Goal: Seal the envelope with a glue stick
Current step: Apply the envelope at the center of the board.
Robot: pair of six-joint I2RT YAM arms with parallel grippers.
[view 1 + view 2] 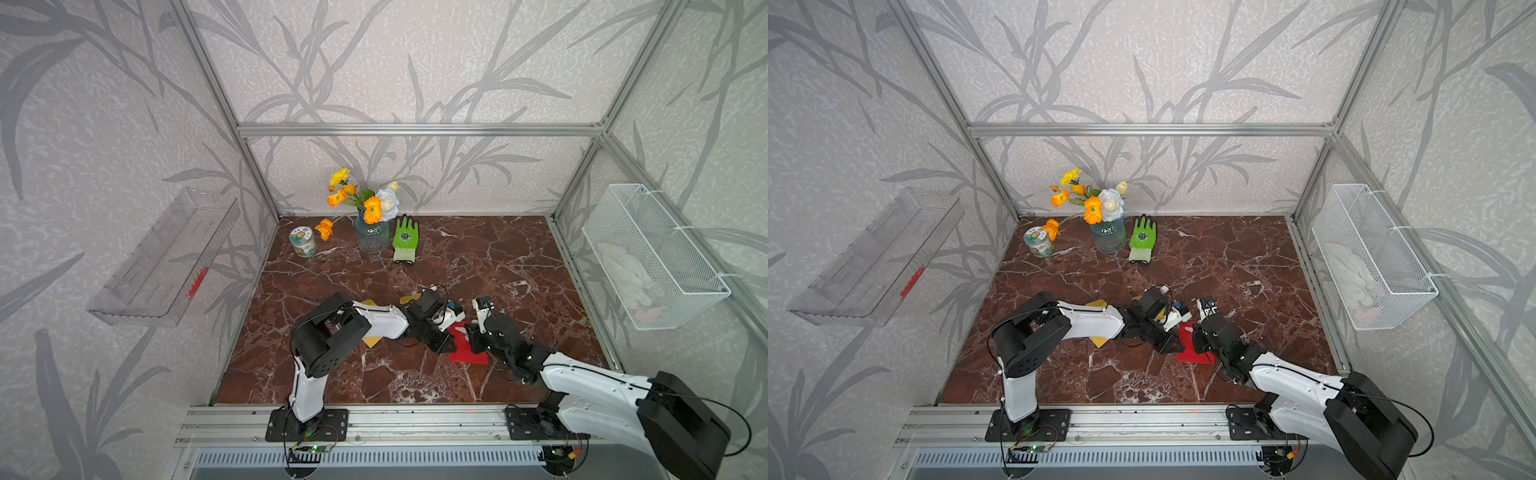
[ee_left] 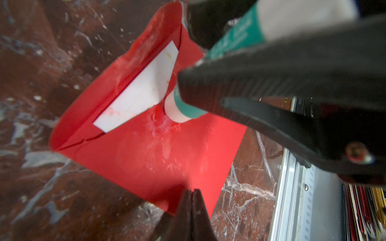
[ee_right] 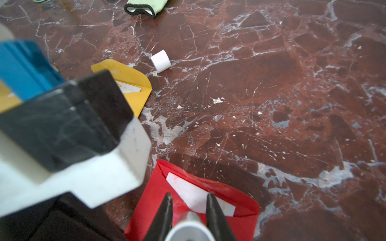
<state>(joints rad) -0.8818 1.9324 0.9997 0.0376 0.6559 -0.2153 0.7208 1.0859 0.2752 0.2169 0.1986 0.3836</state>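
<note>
One red envelope (image 2: 146, 156), flap open. One yellow envelope (image 3: 133, 83) far-left of it; more yellow under the left arm, count unclear. One glue stick (image 2: 181, 110), clamped in right gripper (image 3: 189, 196), tip on the red envelope. One loose cap (image 3: 160, 61). Left gripper (image 2: 191, 194) jaws closed at the red envelope's edge. Marble table (image 3: 271, 83) open far-right.

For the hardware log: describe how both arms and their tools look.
Left arm and right arm: smooth white shells, bulky black round joints, black base plates, thin black cables looping alongside. Left tool and right tool: slim black fingers tapering to points.
</note>
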